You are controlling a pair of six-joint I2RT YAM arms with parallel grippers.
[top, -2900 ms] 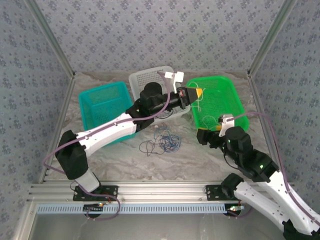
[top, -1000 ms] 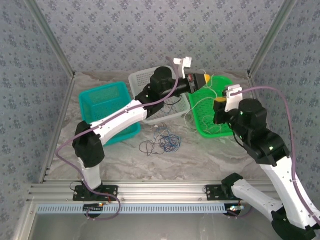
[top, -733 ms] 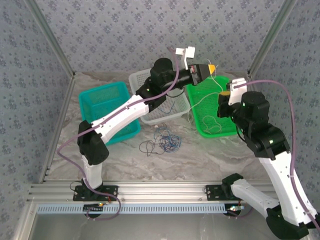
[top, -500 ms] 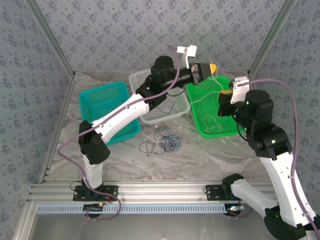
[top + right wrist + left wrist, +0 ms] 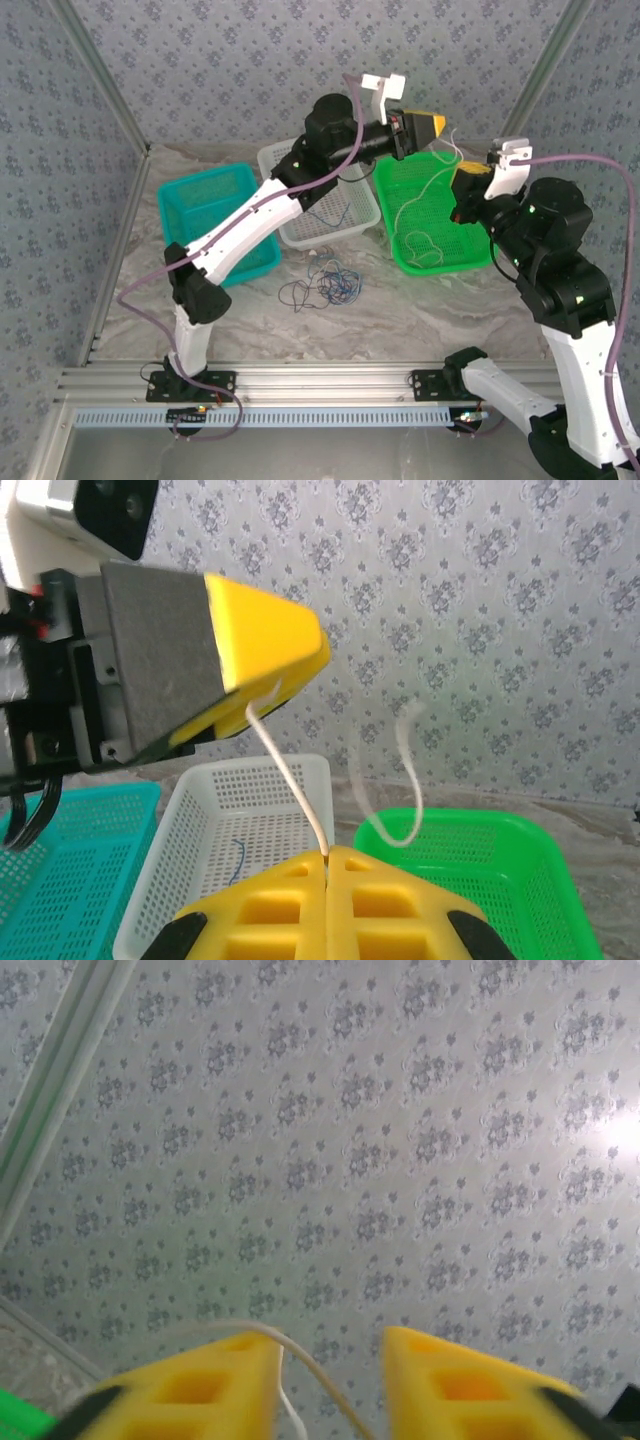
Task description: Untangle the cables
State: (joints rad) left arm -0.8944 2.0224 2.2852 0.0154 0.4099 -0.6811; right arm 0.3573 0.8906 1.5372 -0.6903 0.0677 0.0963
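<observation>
Patterned wallpaper behind, left end effector (image 5: 330,1365) spread, right end effector (image 5: 327,858) pinching white cable (image 5: 288,772), green basket (image 5: 455,235) underneath

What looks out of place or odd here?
A white cable runs in mid-air from the shut right gripper to the open left gripper, above the green basket. A blue-black cable tangle lies loose on the table.

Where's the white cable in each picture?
Top external: the white cable sits right of centre, looping over the green basket below the left claw.
Left wrist: bottom middle, between the open yellow fingers.
Right wrist: centre, running down into the shut right claw.
Shared landmark: the green basket.
</observation>
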